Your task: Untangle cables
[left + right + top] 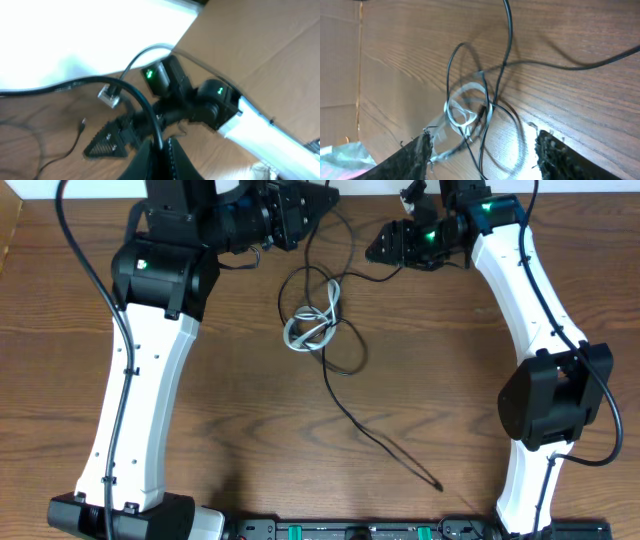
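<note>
The cables lie tangled at the table's middle back: a short white cable (308, 327) coiled inside loops of thin black cable (345, 345). One black cable runs front-right to a plug end (439, 486). My left gripper (322, 200) is shut on a black cable (131, 88) that rises from the tangle; in the left wrist view the jaws (161, 150) pinch it. A clear piece of my right arm's camera mount shows near that cable. My right gripper (384, 246) is open and empty, right of the tangle. In the right wrist view its fingers (485, 152) hover apart above the white coil (465, 112).
A cardboard wall (260, 45) stands behind the table's back edge. Thick black arm wires (70, 235) run along both arms. The right arm's base (545, 395) stands at the right, and a black rail (350, 530) lines the front edge.
</note>
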You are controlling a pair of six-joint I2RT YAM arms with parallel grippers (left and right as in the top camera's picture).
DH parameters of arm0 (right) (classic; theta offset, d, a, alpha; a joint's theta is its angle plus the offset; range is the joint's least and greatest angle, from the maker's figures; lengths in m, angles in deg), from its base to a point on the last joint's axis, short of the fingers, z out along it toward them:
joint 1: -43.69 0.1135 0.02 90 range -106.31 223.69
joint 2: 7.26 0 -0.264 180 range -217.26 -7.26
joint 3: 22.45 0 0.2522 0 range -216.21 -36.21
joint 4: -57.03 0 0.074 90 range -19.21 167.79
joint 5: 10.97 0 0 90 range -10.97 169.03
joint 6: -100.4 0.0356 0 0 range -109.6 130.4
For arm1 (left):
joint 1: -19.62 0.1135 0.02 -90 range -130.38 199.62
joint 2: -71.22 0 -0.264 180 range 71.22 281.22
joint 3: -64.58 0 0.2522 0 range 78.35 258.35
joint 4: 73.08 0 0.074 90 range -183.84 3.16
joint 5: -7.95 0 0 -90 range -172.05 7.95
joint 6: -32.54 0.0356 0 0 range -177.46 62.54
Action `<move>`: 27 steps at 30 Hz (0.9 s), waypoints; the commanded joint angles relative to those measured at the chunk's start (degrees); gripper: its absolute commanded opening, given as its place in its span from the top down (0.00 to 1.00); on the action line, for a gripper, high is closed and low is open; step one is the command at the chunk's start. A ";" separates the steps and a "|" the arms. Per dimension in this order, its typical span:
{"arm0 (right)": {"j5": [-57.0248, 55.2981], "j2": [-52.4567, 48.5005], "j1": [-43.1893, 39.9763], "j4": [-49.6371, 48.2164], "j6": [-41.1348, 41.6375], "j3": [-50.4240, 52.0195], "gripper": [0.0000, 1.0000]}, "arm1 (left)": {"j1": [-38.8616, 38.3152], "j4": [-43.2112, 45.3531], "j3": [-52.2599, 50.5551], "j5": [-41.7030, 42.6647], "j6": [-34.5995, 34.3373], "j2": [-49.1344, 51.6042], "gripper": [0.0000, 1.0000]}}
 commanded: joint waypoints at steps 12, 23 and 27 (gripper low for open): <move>10.01 -0.22 7.48 -2.58 -11.30 -0.50 0.35 | 8.35 46.12 0.04 -5.81 -47.67 0.24 0.92; 16.65 -0.24 13.53 -4.22 -31.89 -0.50 0.27 | 9.40 44.57 0.04 -7.19 -48.24 0.24 0.93; 15.74 -0.70 16.06 -6.36 -33.48 -0.37 0.26 | 10.97 44.59 0.04 -8.00 -52.30 0.24 0.93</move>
